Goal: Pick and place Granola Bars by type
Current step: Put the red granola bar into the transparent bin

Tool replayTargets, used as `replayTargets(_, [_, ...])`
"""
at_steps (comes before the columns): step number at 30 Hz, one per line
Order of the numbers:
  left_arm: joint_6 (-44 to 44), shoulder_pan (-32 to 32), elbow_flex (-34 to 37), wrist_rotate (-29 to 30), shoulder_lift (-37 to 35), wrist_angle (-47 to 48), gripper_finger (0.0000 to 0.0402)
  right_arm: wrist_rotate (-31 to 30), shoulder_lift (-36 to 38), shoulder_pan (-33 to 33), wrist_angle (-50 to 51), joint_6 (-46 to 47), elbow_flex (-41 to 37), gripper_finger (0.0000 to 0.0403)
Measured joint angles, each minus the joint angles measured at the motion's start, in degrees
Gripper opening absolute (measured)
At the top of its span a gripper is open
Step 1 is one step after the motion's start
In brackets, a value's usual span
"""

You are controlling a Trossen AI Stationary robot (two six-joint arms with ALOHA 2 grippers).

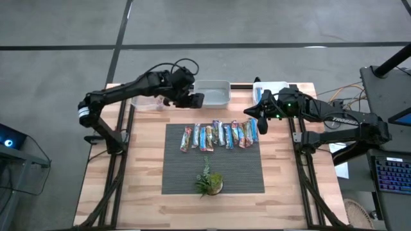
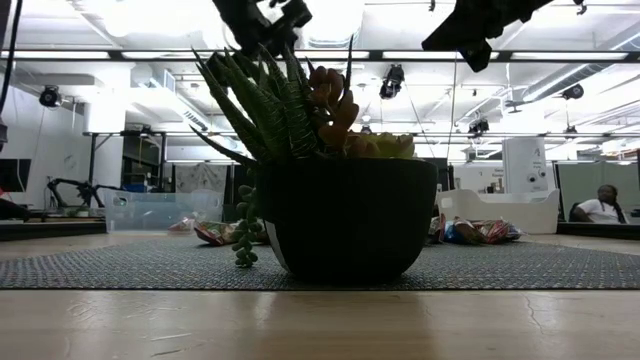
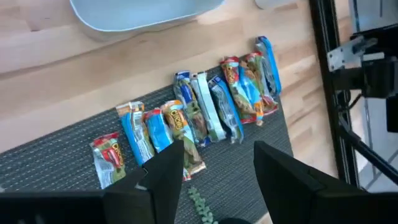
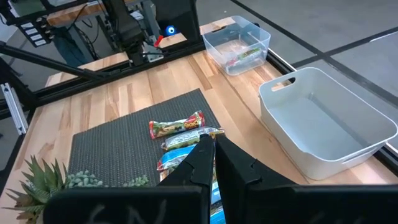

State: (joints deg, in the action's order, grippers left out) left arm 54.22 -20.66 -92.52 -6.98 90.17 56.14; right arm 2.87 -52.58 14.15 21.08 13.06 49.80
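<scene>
Several granola bars in shiny blue, red and orange wrappers lie side by side in a row on the far part of a dark mat. My left gripper hangs open in the air above the table's far part, beside a grey bin, tipped down toward the bars; nothing is between its fingers. My right gripper hovers shut above the right end of the row. In its wrist view, bars lie beyond the closed fingertips.
A grey bin stands at the far edge. A clear container to its left holds something small, and a white tray stands to its right. A potted plant stands on the mat's near part.
</scene>
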Motion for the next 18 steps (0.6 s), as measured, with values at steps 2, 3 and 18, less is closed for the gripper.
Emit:
replayTargets(2, [0.4,-0.1,0.0,0.0,0.6,2.4,0.0176,0.0,0.0,0.0,0.0,0.0,0.0,0.0008])
replayTargets(3, [0.4,-0.1,0.0,0.0,1.1,2.3,0.0176,0.0,0.0,0.0,0.0,-0.1,0.0,0.0008])
replayTargets(18, [2.6,3.4,0.0,1.1,11.7,8.9,0.0171,0.0,0.0,0.0,0.0,-0.2,-0.4,0.0008])
